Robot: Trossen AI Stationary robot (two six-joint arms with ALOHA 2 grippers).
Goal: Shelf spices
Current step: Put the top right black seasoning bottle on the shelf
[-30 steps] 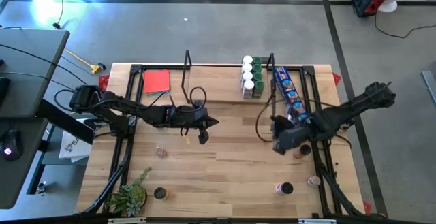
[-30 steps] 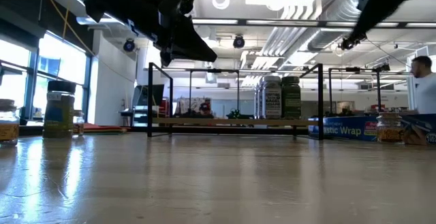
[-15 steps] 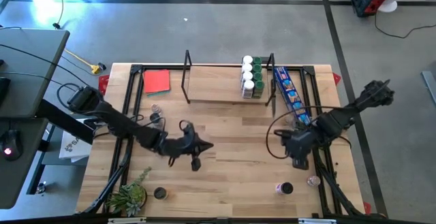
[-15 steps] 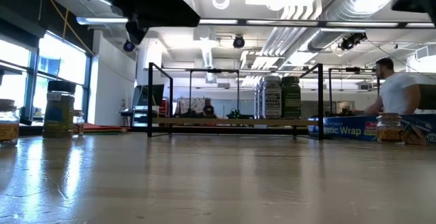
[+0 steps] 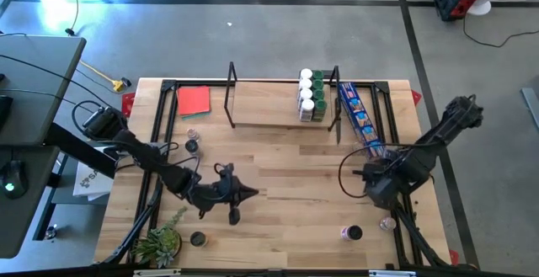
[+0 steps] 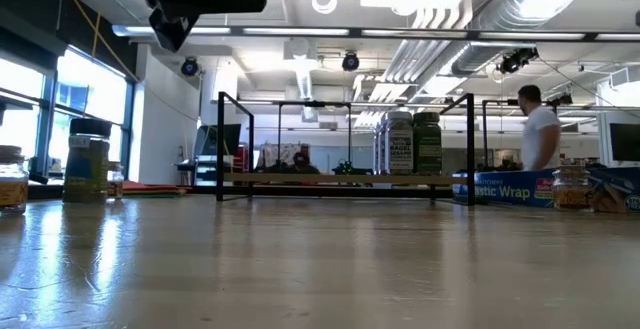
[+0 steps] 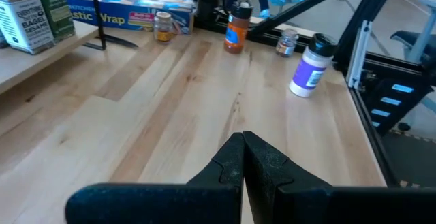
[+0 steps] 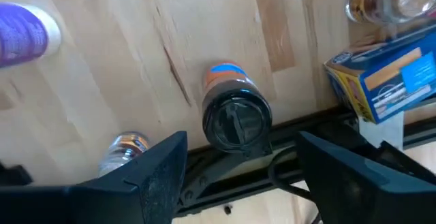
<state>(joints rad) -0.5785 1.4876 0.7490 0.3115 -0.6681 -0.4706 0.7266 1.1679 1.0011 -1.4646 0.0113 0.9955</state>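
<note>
On the pale wooden tabletop (image 5: 286, 184) the shelf (image 5: 269, 113) already carries a cluster of jars at its right end, well behind both arms. The right gripper (image 8: 242, 159), fingers spread wide, hangs directly above an upright orange-labelled jar with a black cap (image 8: 235, 115), which stands at the table's edge between a blue box (image 8: 385, 81) and smaller jars. The left gripper (image 7: 243, 157), fingers pressed together and empty, points at an upright purple-labelled jar (image 7: 310, 66) well ahead. The orange jar looks light, rigid and smooth-sided, so pinching its body below the cap seems safest.
</note>
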